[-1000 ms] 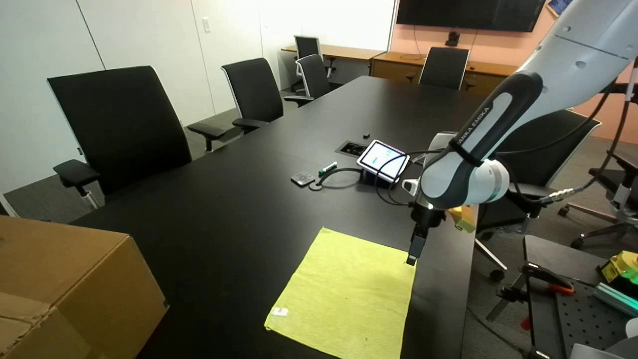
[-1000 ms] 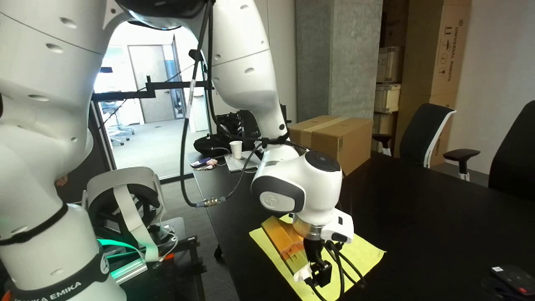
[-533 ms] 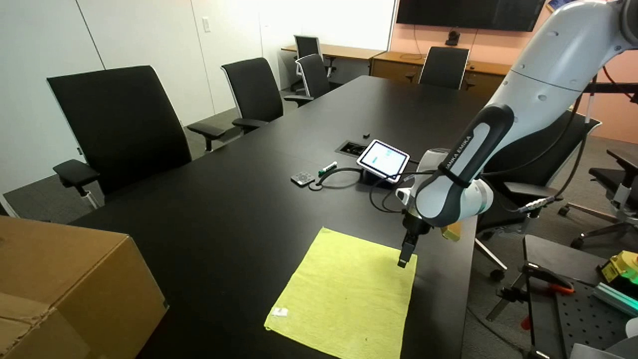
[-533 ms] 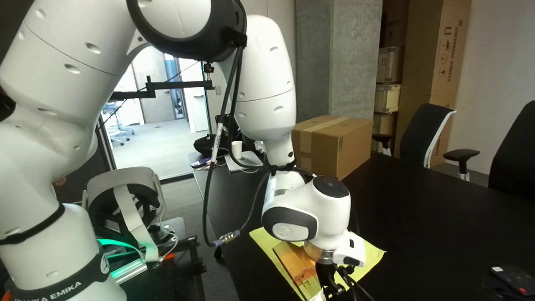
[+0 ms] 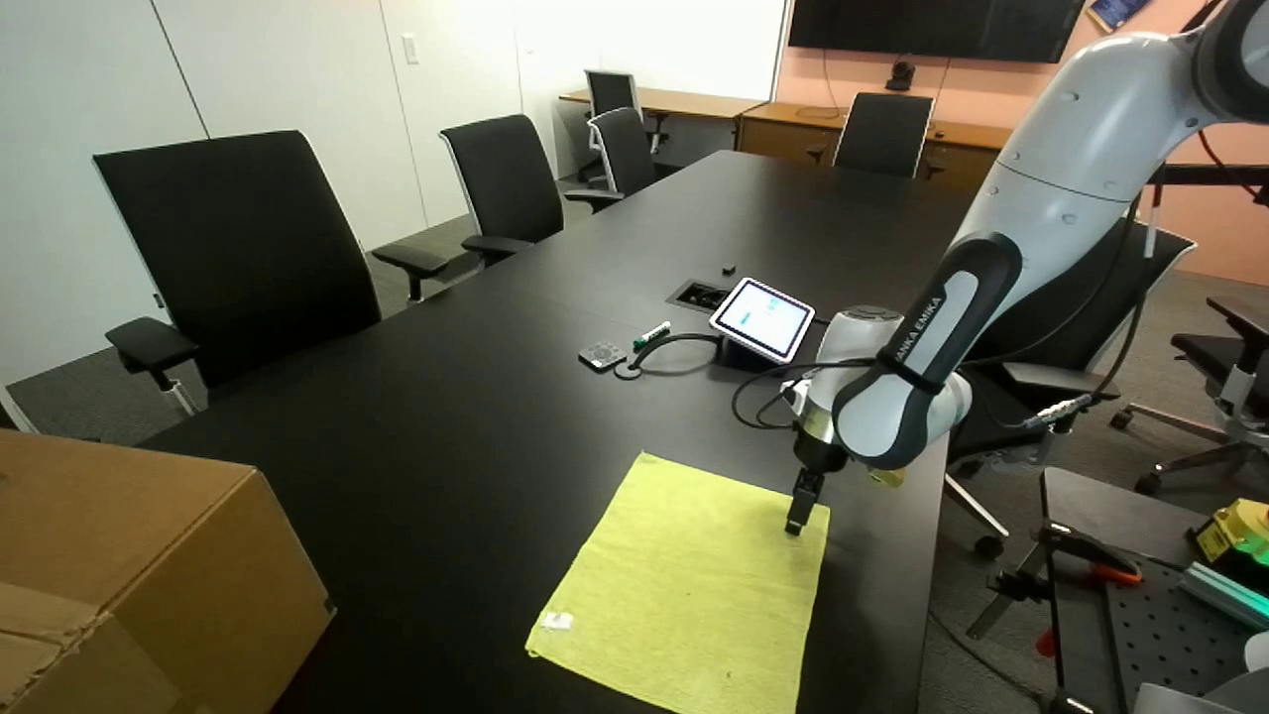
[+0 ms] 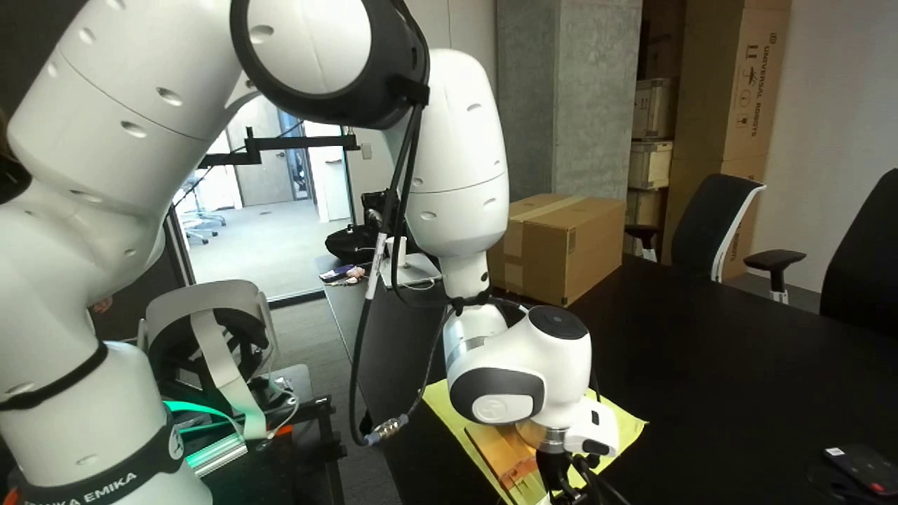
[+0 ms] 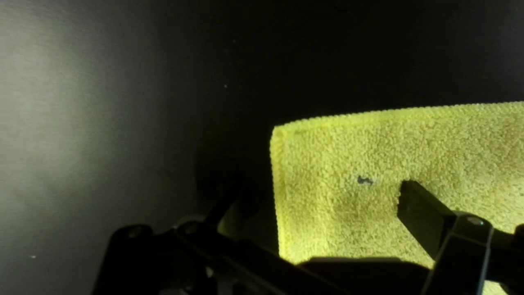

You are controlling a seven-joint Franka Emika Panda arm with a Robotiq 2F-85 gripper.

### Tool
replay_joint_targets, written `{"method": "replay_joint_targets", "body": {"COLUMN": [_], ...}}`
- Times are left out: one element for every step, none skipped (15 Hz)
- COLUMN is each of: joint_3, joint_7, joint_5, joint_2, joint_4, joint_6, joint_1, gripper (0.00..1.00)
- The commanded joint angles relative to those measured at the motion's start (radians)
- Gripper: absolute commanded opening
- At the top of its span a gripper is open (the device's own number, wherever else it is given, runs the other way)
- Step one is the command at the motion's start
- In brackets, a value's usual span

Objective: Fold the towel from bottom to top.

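The yellow towel [image 5: 694,595] lies flat and unfolded on the dark table. It also shows partly behind the arm in an exterior view [image 6: 628,425]. My gripper [image 5: 796,528] points down at the towel's corner near the table's side edge. In the wrist view the gripper [image 7: 319,194] is open, with the towel's corner [image 7: 348,151] between its fingers. One finger [image 7: 423,217] is over the towel, its tip at or very near the cloth. The opposite finger is dark and lies beyond the towel's edge, over the table. Nothing is held.
A cardboard box [image 5: 188,565] stands on the table beside the towel. A tablet [image 5: 763,319], a green marker [image 5: 651,335] and a small square pad [image 5: 602,356] lie further along. A cart with tools [image 5: 1140,595] stands beside the table. Cables [image 5: 758,402] hang from the wrist.
My gripper has moved a little inward from the towel's corner and lower, and its wrist has become more upright. The towel has not visibly moved.
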Motion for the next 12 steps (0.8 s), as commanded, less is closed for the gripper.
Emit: {"method": "replay_joint_targets", "body": {"joint_3": [-0.022,-0.026,-0.032,-0.036,-0.041,-0.048,-0.052,-0.056,-0.060,-0.063,-0.064,-0.066], "joint_7": [0.068,0.078,0.087,0.094,0.102,0.111,0.118,0.125,0.133,0.140,0.147,0.154], "joint_5": [-0.065,-0.075,-0.084,-0.089,-0.094,-0.100,-0.103,-0.104,-0.104,-0.103,-0.102,-0.100], "joint_2": [0.022,0.014,0.016,0.013,0.007,0.007,0.006,0.002,-0.003,-0.005,-0.011,-0.017], "joint_4": [0.022,0.017,0.020,0.019,0.017,0.019,0.020,0.019,0.019,0.021,0.019,0.017], "joint_6": [0.012,0.006,0.005,-0.001,-0.007,-0.010,-0.016,-0.021,-0.027,-0.030,-0.036,-0.044], "joint_1": [0.032,0.039,0.047,0.053,0.060,0.067,0.073,0.079,0.086,0.092,0.096,0.101], "gripper": [1.00,1.00,1.00,1.00,0.97,0.90,0.84,0.71,0.63,0.61,0.55,0.52]}}
